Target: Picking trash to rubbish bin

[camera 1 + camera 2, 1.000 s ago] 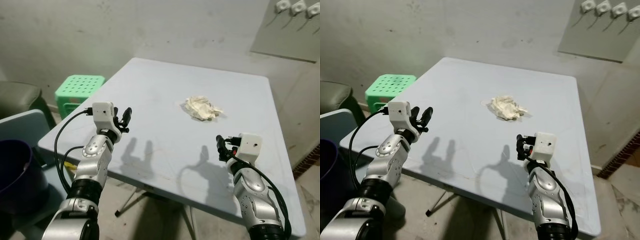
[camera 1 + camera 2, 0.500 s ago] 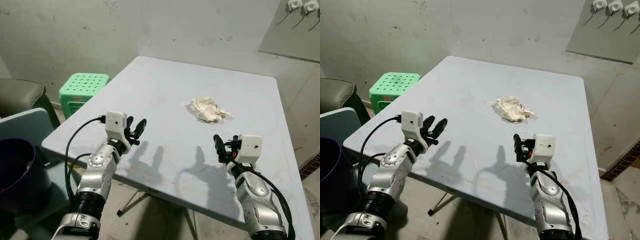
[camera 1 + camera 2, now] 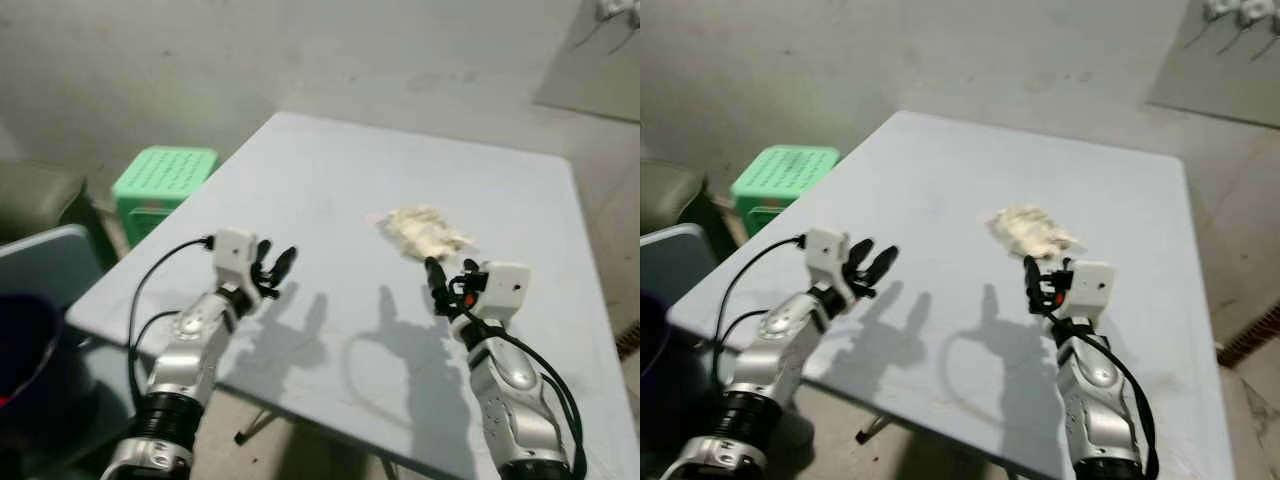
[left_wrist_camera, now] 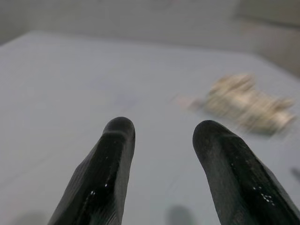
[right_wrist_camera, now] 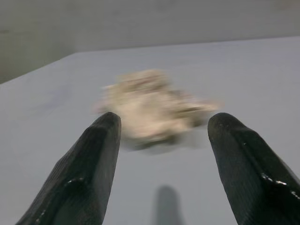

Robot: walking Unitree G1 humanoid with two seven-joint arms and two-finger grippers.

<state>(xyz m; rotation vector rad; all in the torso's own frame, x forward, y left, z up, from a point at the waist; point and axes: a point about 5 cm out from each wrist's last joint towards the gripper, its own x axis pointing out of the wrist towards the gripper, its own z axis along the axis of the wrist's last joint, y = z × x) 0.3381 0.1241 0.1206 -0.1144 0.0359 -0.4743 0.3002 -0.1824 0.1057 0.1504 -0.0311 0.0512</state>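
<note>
Our left gripper (image 3: 272, 268), fingers spread, hovers at lower left over the grey table (image 3: 330, 200). Centre-right lies the crumpled paper wad (image 3: 425, 231), long axis running left-right. Our right gripper (image 3: 440, 285), fingers apart, sits just below it, aimed straight at it, clearly the nearer arm.

Bare grey table (image 3: 330, 180) is lying all around the crumpled paper (image 3: 425, 230), leaving open approach from the left, right and far sides. The right gripper (image 3: 449, 283) is hovering just near of the wad, fingers spread; the left gripper (image 3: 273, 265), likewise spread, is standing well apart over bare tabletop at the left.
</note>
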